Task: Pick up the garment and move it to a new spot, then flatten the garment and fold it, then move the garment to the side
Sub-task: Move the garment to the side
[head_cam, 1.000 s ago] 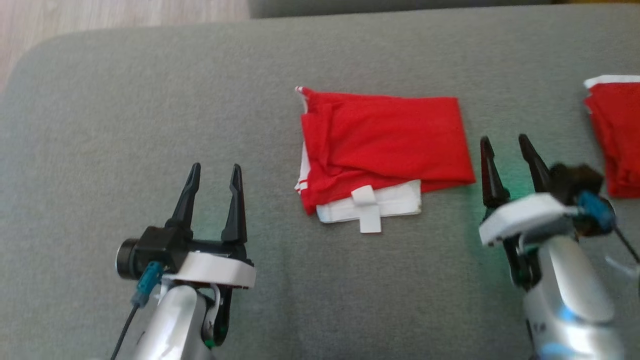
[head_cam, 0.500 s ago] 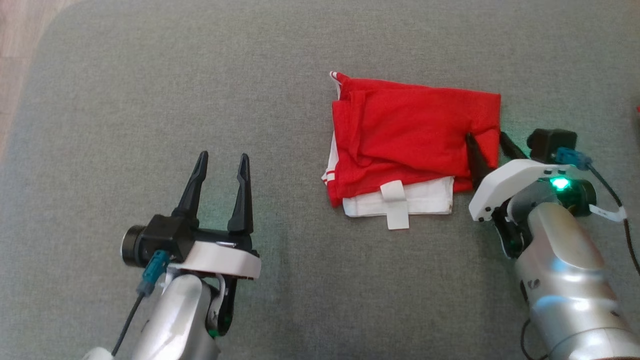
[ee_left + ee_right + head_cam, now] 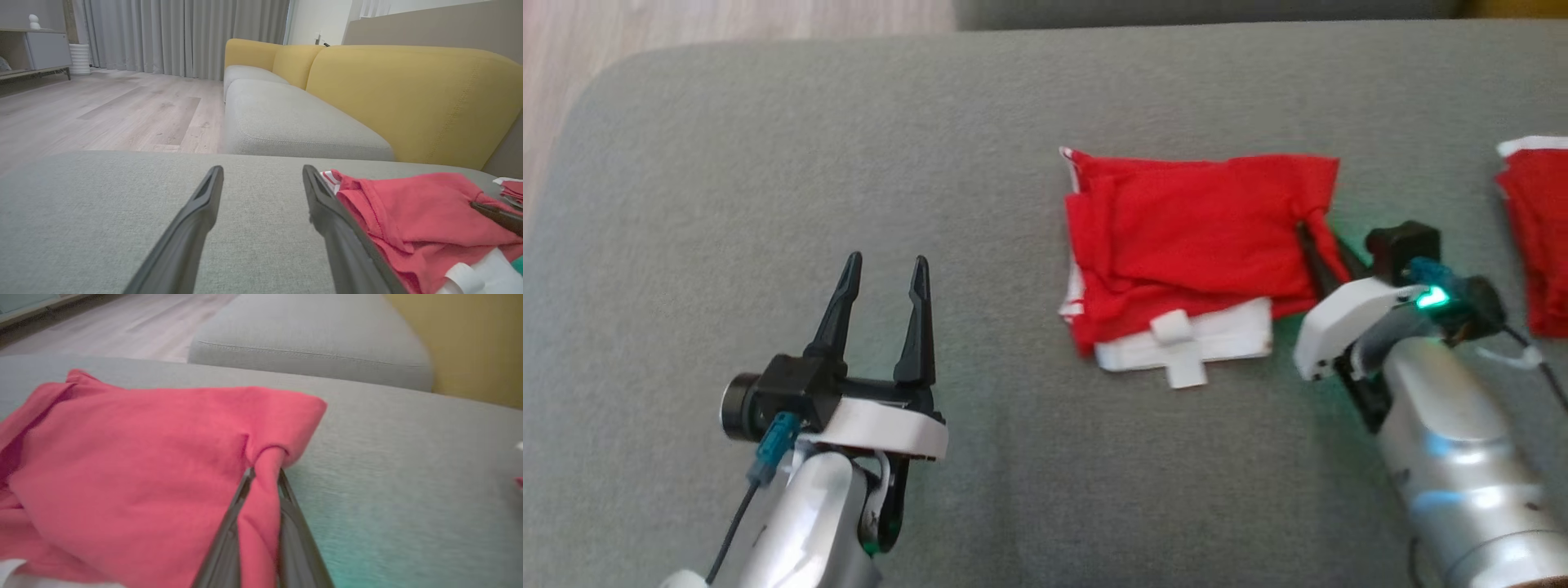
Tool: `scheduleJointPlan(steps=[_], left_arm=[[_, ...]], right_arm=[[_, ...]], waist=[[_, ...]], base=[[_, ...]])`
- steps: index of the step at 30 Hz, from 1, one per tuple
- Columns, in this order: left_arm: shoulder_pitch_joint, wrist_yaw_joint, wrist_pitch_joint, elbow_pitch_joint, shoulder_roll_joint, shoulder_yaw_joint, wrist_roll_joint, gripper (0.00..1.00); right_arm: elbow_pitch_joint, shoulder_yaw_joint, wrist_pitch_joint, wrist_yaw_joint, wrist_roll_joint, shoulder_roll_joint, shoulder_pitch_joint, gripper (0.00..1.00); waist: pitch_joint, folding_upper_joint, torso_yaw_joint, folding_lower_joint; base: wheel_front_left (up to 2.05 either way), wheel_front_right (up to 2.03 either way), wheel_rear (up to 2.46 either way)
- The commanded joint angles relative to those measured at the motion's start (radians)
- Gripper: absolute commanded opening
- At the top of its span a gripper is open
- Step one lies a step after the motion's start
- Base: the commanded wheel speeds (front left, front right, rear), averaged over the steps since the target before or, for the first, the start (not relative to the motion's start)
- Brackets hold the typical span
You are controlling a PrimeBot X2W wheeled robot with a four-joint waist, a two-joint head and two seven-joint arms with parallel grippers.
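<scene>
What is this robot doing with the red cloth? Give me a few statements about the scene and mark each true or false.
1. The right claw is pinching a fold of the red garment. True.
2. The left claw is gripping the garment too. False: it stands open, apart from the garment, over the grey cushion.
3. The garment is red all over. False: a white band runs along its near edge.
4. A second red cloth lies to the garment's right on the cushion. True.
5. The garment lies on a wooden floor. False: it lies on the grey cushion.
</scene>
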Motion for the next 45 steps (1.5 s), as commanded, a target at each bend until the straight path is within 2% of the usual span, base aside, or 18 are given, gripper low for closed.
scheduleJointPlan(steps=[1,6,10,11,12,17,23,29,39,40,41,42,45], left_arm=[[-0.018,0.004,-0.009,-0.033,0.006,0.030,-0.001,1.00],[-0.012,0.007,-0.009,-0.038,0.006,0.031,-0.003,1.00],[-0.016,0.007,-0.009,-0.042,0.006,0.030,0.002,1.00],[-0.016,0.007,-0.009,-0.042,0.006,0.030,0.002,1.00],[-0.019,0.007,-0.009,-0.043,0.006,0.030,0.003,1.00],[-0.040,0.002,-0.009,-0.043,0.006,0.022,0.006,1.00],[-0.068,-0.005,-0.009,-0.037,0.006,0.027,0.016,1.00],[-0.084,-0.009,-0.009,-0.038,0.006,0.032,0.018,1.00],[-0.093,-0.010,-0.009,-0.041,0.006,0.042,0.022,1.00],[-0.094,-0.010,-0.009,-0.040,0.006,0.043,0.023,1.00],[-0.096,-0.011,-0.009,-0.039,0.006,0.045,0.025,1.00],[-0.097,-0.012,-0.009,-0.037,0.006,0.047,0.025,1.00],[-0.097,-0.014,-0.009,-0.032,0.006,0.052,0.025,1.00]], right_arm=[[-0.043,0.029,-0.018,-0.002,-0.015,-0.026,-0.016,0.00],[-0.110,0.083,-0.009,-0.002,-0.041,-0.117,-0.009,0.00],[-0.167,0.098,0.035,-0.002,-0.042,-0.238,-0.018,0.00],[-0.167,0.098,0.035,-0.002,-0.042,-0.238,-0.018,0.00],[-0.178,0.097,0.047,-0.002,-0.044,-0.274,-0.023,0.00],[-0.196,0.077,0.097,-0.002,-0.072,-0.442,-0.042,0.00],[-0.174,0.004,0.132,-0.002,-0.102,-0.563,-0.062,0.00],[-0.137,-0.104,0.160,-0.002,-0.165,-0.615,-0.073,0.00],[-0.139,-0.228,0.181,-0.002,-0.256,-0.585,-0.075,0.00],[-0.142,-0.238,0.181,-0.002,-0.263,-0.579,-0.073,0.11],[-0.147,-0.248,0.180,-0.002,-0.270,-0.574,-0.071,0.93],[-0.153,-0.262,0.178,-0.002,-0.273,-0.565,-0.070,1.00],[-0.181,-0.292,0.168,-0.002,-0.291,-0.539,-0.064,1.00]], waist=[[-0.021,0.0000,-0.026,0.0000],[-0.034,0.0000,-0.069,0.0000],[-0.015,0.0000,-0.092,0.0000],[-0.015,0.0000,-0.092,0.0000],[-0.005,0.0000,-0.095,0.0000],[0.046,0.0000,-0.092,0.0000],[0.098,0.0000,-0.076,0.0000],[0.124,0.0000,-0.060,0.0000],[0.145,0.0000,-0.068,0.0000],[0.146,0.0000,-0.069,0.0000],[0.146,0.0000,-0.070,0.0000],[0.144,0.0000,-0.071,0.0000],[0.130,0.0000,-0.074,0.0000]], base=[[0.00,0.00,0.00],[0.00,0.00,0.00],[0.00,0.00,0.00],[0.00,0.00,0.00],[0.00,0.00,0.00],[0.00,0.00,0.00],[0.00,0.00,0.00],[0.00,0.00,0.00],[0.00,0.00,0.00],[0.00,0.00,0.00],[0.00,0.00,0.00],[0.00,0.00,0.00],[0.00,0.00,0.00]])
